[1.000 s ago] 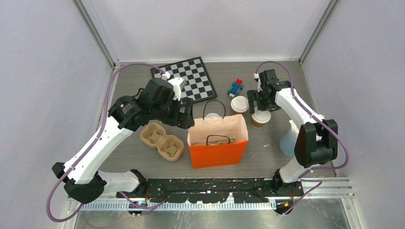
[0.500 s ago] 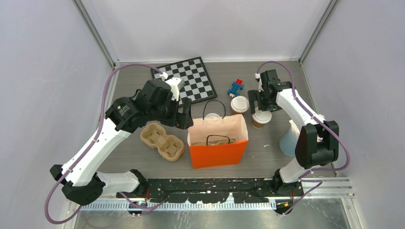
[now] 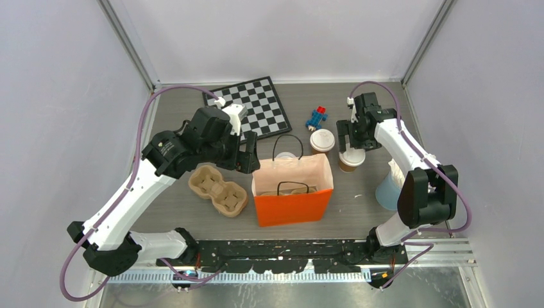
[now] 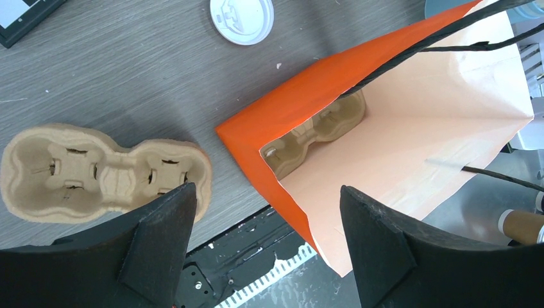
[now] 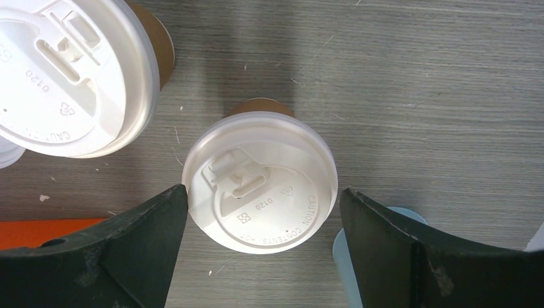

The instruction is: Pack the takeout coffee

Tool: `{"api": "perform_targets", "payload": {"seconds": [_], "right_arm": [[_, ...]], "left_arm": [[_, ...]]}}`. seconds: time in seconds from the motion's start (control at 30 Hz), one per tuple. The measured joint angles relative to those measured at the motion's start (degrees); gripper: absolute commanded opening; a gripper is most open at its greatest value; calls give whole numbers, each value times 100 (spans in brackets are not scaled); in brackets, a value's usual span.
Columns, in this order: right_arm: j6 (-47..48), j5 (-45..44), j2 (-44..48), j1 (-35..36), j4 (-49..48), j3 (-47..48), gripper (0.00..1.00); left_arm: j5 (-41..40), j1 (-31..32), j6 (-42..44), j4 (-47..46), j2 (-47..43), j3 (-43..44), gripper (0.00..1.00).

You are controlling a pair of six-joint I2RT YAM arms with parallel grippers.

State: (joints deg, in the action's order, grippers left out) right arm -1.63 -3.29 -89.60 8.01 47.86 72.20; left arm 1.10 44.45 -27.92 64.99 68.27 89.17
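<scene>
You were at the pick step: your right gripper [image 5: 264,196] stood wide apart above a lidded coffee cup [image 5: 260,183] on the counter [image 3: 359,206] just beyond the orange bag [image 3: 292,206], your left gripper [image 4: 266,192] apart too, so next it probably needed to descend and close.

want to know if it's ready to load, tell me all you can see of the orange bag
The bag looks like paper, orange outside and pale peach inside, with thin black cord handles. It stands upright and open on the table, between the arms. A pulp tray lies at its bottom. The open left gripper hovers over its left rim; contact can't be told.
</scene>
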Motion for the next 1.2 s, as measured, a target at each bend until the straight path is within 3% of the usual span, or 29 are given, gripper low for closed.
{"api": "perform_targets", "payload": {"seconds": [0.73, 1.2], "right_arm": [[-26, 92, 0, -24, 0, -118, 93], [-33, 44, 118, -26, 2, -192, 82]], "left_arm": [[-2, 0, 4, -4, 0, 0, 83], [-4, 0, 2, -7, 0, 0, 81]]}}
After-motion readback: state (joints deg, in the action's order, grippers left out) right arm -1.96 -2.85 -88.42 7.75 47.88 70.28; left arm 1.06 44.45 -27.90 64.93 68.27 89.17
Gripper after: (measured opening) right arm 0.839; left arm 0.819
